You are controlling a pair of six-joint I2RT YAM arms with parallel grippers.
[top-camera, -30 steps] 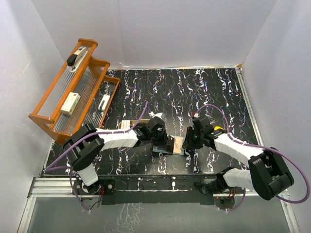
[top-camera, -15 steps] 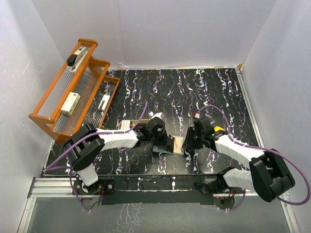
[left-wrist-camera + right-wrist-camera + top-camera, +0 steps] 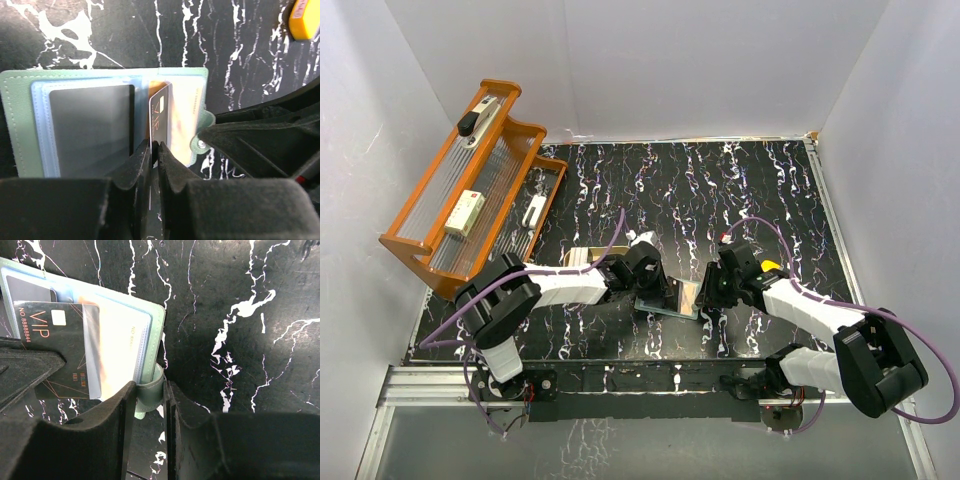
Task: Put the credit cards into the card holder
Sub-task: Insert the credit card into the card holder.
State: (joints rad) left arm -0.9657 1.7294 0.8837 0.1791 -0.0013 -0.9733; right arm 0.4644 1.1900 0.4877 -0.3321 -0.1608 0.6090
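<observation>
The card holder (image 3: 20, 125) lies open on the black marbled table, green outside with pale blue slots. A dark credit card (image 3: 92, 130) fills its left slot, and an orange-tan one (image 3: 182, 125) sits on the right side. My left gripper (image 3: 154, 145) is shut on a black VIP card (image 3: 60, 350), held on edge over the holder's middle fold. My right gripper (image 3: 149, 387) is shut on the holder's green snap tab (image 3: 150, 390) at its right edge. From above, both grippers meet at the card holder (image 3: 665, 303), left gripper (image 3: 655, 285) and right gripper (image 3: 705, 292).
An orange wooden rack (image 3: 470, 190) with a few small items stands at the back left. A yellow object (image 3: 770, 265) lies just behind my right arm. A tan item (image 3: 582, 258) sits behind my left forearm. White walls close in three sides.
The held card has tipped up more steeply at the holder and the left gripper has edged slightly right. The right gripper keeps its hold on the tab.
</observation>
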